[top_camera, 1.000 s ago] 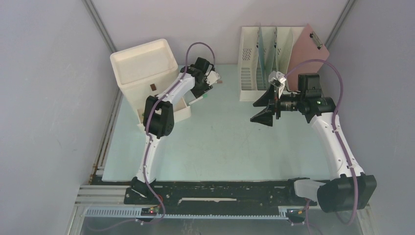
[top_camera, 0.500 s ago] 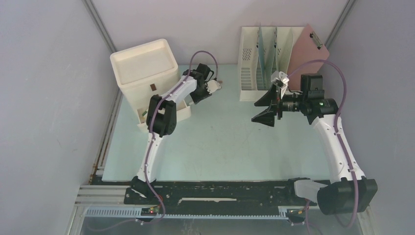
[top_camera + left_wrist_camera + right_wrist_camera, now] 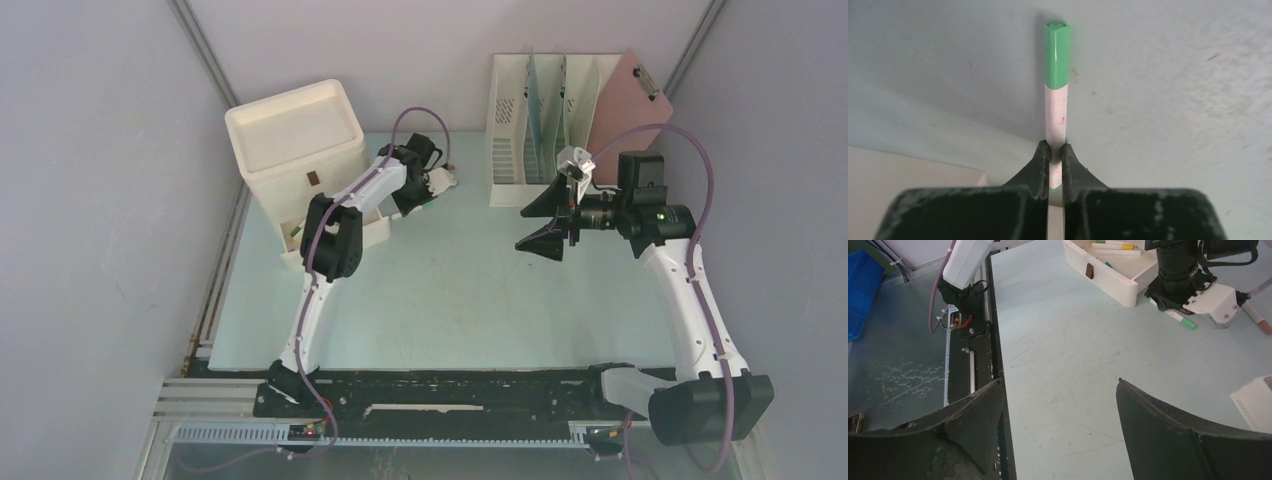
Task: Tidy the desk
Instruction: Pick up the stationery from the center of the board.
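Two grippers are showing opposite states. On the left arm, the left gripper (image 3: 1055, 155) is pinching a white marker (image 3: 1056, 110) with a green cap. Its jaws are standing almost together, with only the barrel's width between them, and the cap is pointing away from the gripper. It is working toward the far left corner of the desk (image 3: 450, 290), just beside the open drawer (image 3: 1108, 270) of the cream drawer unit (image 3: 295, 135), where other pens (image 3: 1113, 246) are lying. The held marker is touching the desk. On the right arm, the right gripper (image 3: 1059, 382) is standing wide open and holding nothing. It is hovering over the desk's right half, near the file rack (image 3: 540, 110) at the far edge. The desk is lying flat across the middle of the top view, its black rail (image 3: 450, 390) running along the near edge.
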